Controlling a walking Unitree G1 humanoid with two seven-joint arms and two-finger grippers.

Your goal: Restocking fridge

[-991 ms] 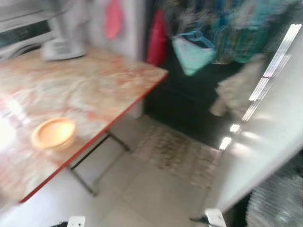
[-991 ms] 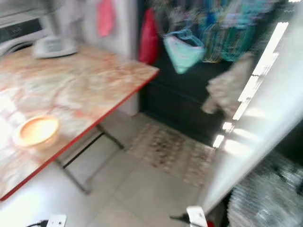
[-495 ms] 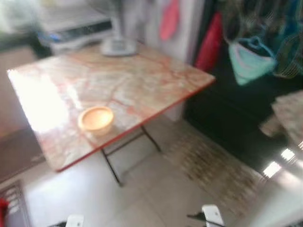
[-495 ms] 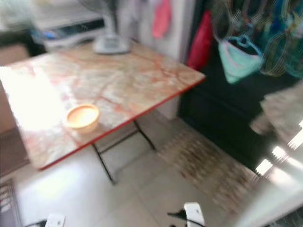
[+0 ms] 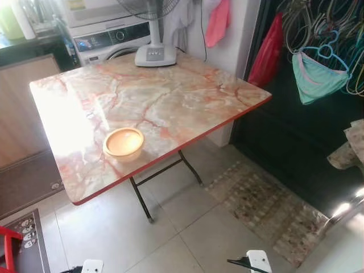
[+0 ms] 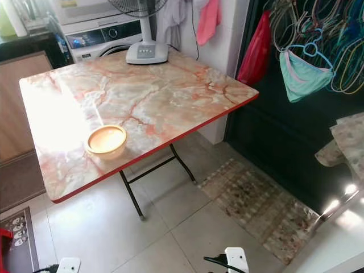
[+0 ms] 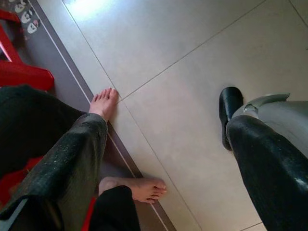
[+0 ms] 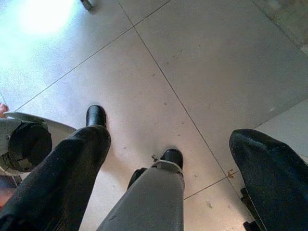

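Note:
A folding table with an orange-veined marble top point(image 5: 170, 102) stands ahead on the left. A small orange bowl point(image 5: 123, 143) sits near its front edge. Both arms hang low at my sides. In the left wrist view the left gripper point(image 7: 168, 130) is open over pale floor tiles, nothing between its fingers point(image 7: 72, 163). The right gripper point(image 8: 171, 137) is also open above the tiles, its fingers point(image 8: 72, 168) spread wide and holding nothing. A glossy white surface point(image 5: 341, 244) cuts the lower right corner.
A standing fan's base point(image 5: 154, 55) rests on the table's far edge, a washing machine point(image 5: 108, 40) behind it. Clothes hangers point(image 5: 318, 62) and a red bag point(image 5: 266, 54) hang over a dark doorway with a patterned rug point(image 5: 267, 205). A person's bare feet point(image 7: 103, 103) stand close behind, by red plastic furniture point(image 7: 21, 72).
The camera has swung to the left and steadied: the whole table has come into view, the white surface has slid off to the right, and the blur is gone.

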